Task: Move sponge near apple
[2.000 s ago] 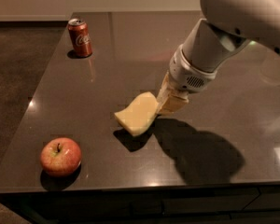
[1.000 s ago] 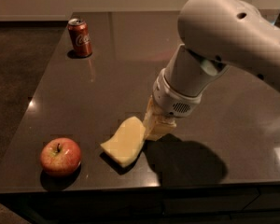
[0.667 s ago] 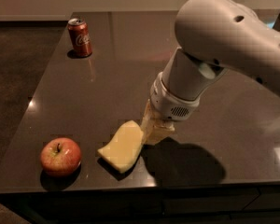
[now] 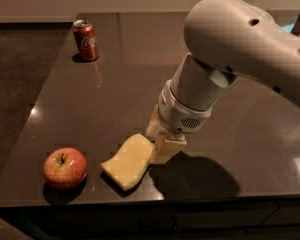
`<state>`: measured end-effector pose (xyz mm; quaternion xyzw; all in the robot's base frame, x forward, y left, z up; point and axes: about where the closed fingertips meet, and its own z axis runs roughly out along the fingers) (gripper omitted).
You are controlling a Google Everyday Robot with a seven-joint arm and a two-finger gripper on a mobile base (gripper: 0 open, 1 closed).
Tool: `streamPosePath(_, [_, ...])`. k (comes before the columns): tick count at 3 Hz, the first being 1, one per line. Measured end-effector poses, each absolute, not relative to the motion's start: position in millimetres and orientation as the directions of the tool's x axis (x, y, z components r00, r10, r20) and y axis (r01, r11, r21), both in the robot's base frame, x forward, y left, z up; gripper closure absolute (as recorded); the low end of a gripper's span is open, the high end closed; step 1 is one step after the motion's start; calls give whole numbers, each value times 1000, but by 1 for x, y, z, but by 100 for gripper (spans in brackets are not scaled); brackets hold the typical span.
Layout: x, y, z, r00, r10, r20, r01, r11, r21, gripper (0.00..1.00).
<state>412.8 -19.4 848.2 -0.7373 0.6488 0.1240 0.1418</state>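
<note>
we are logging the gripper (image 4: 160,141), jaws opening at the sponge's right edge after bringing it left; it is now on the table near the apple (image 4: 65,168), release under way.

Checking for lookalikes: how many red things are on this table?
2. The apple sits near the front-left corner, left of the sponge by the gripper; the cola can stands at the back left. The arm could hide others.

The dark table top (image 4: 125,69) is smooth and shiny. The matt pale-yellow sponge slab (image 4: 128,162) has its right edge beside the smooth plastic gripper (image 4: 158,145).
</note>
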Motion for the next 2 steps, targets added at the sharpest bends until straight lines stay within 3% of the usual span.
streamPosePath(1, [412, -19, 849, 130, -922, -366, -992, -120, -51, 0])
streamPosePath(2, [412, -19, 849, 130, -922, -366, -992, -120, -51, 0])
